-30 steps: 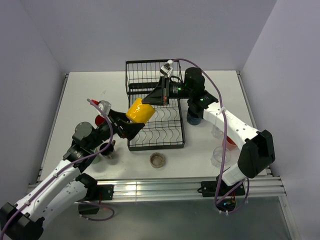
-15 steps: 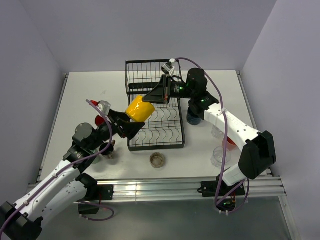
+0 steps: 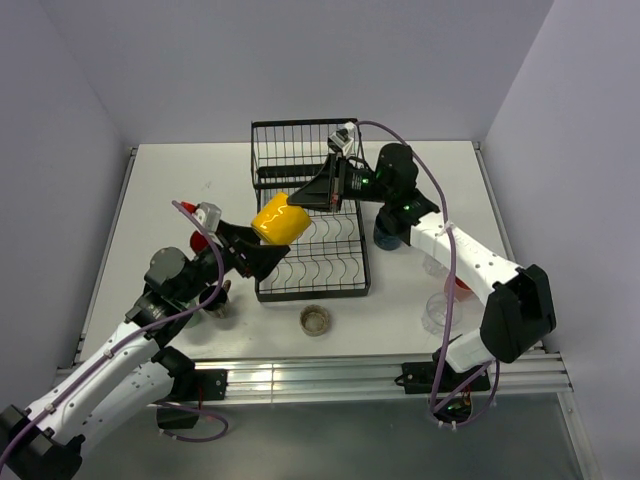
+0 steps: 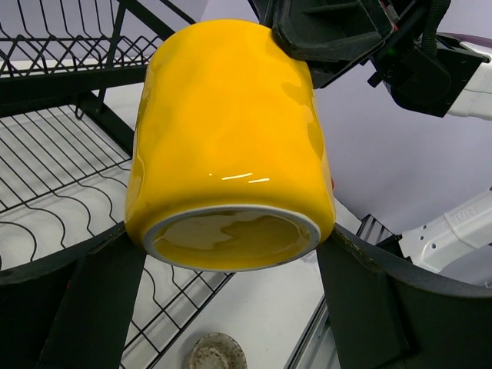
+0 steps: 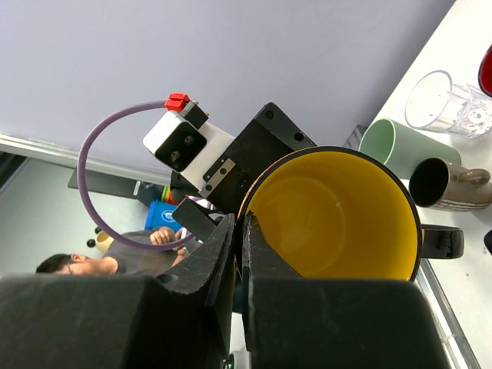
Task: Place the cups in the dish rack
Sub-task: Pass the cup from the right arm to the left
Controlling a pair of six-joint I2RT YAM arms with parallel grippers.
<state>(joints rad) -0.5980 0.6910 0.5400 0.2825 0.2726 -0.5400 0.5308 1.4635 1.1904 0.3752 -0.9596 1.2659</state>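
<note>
Item: yellow mug [image 3: 278,221]; held in the air over the left side of the dish rack [image 3: 330,262], lying on its side, base toward the near left, mouth toward the far right; not touching the wires.

Left gripper [image 3: 265,243]; fingers spread wide, one set against each side of the mug at its base end; grip on the mug's body.

Right gripper [image 3: 293,203]; fingers pinched together on the mug's rim, one inside the mouth, one outside the wall.

Dish rack; black wire, at the middle of the white table [image 3: 180,190]; taller basket section at the far end; no cup seen inside it.

Other cups on the table: red mug [image 3: 200,240] left of the rack, behind the left arm; low brownish glass [image 3: 315,320] just near of the rack; navy mug [image 3: 388,238] right of the rack, partly under the right arm; clear glass [image 3: 440,312] near right; green tumbler [image 5: 392,142], seen from the right wrist, standing beside another clear glass [image 5: 446,100].
</note>
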